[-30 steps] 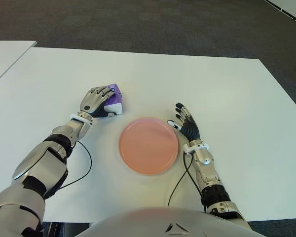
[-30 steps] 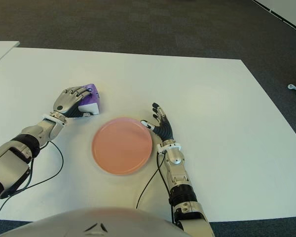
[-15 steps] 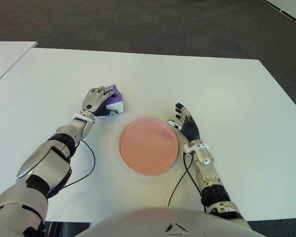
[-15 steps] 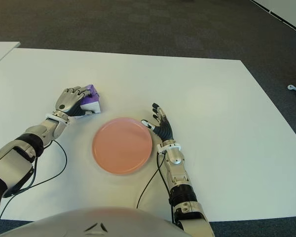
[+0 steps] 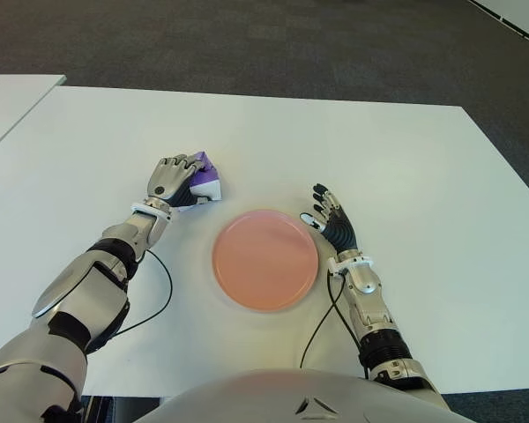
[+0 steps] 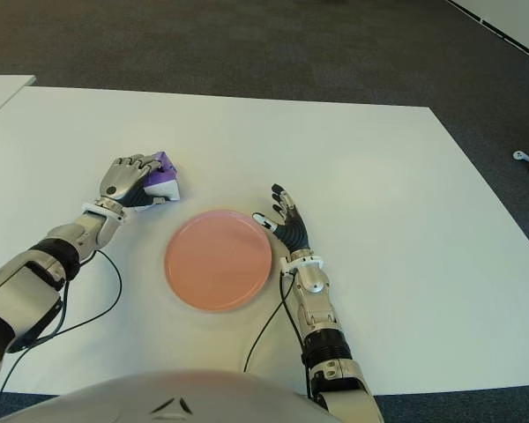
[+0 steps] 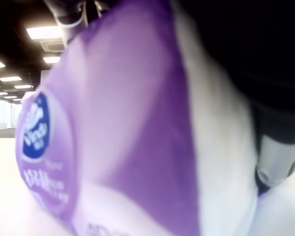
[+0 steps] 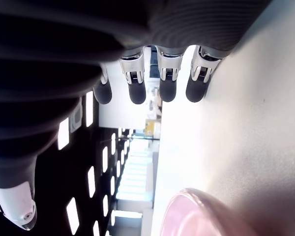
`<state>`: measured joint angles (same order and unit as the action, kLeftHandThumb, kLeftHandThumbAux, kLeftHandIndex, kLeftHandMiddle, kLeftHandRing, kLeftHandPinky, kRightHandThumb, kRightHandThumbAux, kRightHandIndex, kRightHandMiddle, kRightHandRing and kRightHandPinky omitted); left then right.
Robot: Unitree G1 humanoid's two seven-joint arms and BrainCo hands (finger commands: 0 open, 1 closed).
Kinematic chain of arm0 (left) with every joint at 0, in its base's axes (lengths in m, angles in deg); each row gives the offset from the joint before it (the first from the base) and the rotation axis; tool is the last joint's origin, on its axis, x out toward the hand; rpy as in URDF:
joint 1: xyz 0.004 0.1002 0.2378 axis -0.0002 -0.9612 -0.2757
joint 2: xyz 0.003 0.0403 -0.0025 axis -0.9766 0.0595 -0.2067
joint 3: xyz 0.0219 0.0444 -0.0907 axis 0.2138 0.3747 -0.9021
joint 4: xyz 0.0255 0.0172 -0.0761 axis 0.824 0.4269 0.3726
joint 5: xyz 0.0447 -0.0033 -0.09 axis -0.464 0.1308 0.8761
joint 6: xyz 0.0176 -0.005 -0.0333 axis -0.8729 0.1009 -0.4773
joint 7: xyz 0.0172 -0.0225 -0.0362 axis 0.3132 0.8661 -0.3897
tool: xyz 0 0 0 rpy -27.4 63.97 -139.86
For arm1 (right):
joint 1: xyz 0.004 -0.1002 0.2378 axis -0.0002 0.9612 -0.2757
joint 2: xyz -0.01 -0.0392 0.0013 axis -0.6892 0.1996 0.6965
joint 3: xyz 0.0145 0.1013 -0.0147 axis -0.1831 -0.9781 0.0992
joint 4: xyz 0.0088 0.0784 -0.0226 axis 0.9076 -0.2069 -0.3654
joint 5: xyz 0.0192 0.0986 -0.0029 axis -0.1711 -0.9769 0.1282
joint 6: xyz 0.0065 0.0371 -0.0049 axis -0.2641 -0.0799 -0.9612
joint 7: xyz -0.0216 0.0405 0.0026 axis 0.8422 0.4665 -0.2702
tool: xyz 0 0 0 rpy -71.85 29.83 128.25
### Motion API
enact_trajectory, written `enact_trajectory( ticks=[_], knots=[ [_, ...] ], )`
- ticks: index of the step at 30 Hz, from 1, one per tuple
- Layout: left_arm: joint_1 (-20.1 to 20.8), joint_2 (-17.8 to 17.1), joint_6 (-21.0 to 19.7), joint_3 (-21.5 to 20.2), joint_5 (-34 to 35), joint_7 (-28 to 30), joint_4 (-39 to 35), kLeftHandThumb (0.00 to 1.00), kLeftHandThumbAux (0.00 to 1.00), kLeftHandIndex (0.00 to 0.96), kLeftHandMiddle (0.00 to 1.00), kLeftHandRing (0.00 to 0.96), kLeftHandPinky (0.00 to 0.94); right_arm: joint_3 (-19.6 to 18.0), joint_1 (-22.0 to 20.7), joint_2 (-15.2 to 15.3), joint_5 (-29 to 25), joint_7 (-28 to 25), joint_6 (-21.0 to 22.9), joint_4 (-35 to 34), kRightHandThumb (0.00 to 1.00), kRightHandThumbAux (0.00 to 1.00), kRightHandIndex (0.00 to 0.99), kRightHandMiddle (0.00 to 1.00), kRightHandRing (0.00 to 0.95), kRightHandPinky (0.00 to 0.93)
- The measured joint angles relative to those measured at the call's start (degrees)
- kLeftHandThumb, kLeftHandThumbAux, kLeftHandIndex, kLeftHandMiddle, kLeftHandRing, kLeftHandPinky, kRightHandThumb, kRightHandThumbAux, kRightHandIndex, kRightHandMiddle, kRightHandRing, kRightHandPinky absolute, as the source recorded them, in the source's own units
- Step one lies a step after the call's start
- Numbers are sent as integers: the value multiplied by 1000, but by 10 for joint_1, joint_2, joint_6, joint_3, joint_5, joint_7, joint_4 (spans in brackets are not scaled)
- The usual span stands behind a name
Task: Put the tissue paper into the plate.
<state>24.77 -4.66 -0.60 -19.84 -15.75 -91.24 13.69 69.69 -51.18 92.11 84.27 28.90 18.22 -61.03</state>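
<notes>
My left hand (image 5: 175, 179) sits in the upper left part of the eye views, fingers curled down over the tissue pack (image 5: 204, 181), which is purple with a white lower edge. In my left wrist view the pack (image 7: 113, 147) fills nearly the whole frame, pressed close against the palm, with a round blue logo on its purple face. I judge the hand closed on the pack; whether the pack is lifted or resting on the surface (image 5: 397, 159) I cannot tell, though it looks to be at surface level.

The pack lies up and to the left of the pink plate (image 5: 265, 259), near its rim but apart from it. The plate sits at the centre of the frame, flat on the white surface, with nothing in it.

My right hand (image 5: 332, 221) shows just to the right of the plate, close beside its upper right rim. Its fingers (image 8: 167, 81) are extended and slightly spread, holding nothing. In the right wrist view the fingertips point out over the white surface, and the plate's pink rim (image 8: 201, 216) shows near the palm.

A black cable (image 5: 155, 300) loops on the surface beside my left forearm, and another cable (image 5: 320, 322) runs along my right forearm, at the lower centre of the frame.
</notes>
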Motion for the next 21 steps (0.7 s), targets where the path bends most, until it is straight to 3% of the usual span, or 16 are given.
enact_trajectory(
  ticks=[12,21],
  knots=[
    [1,-2,2,0,0,-11,4,743,699,442,803,806,789,0,-11,-1,1,6,-3,16,0,590,42,56,17,0],
    [8,-34,70,-37,25,5,-22,745,699,442,829,827,820,-3,-25,-1,1,6,-10,28,0,596,30,46,10,0]
  ],
)
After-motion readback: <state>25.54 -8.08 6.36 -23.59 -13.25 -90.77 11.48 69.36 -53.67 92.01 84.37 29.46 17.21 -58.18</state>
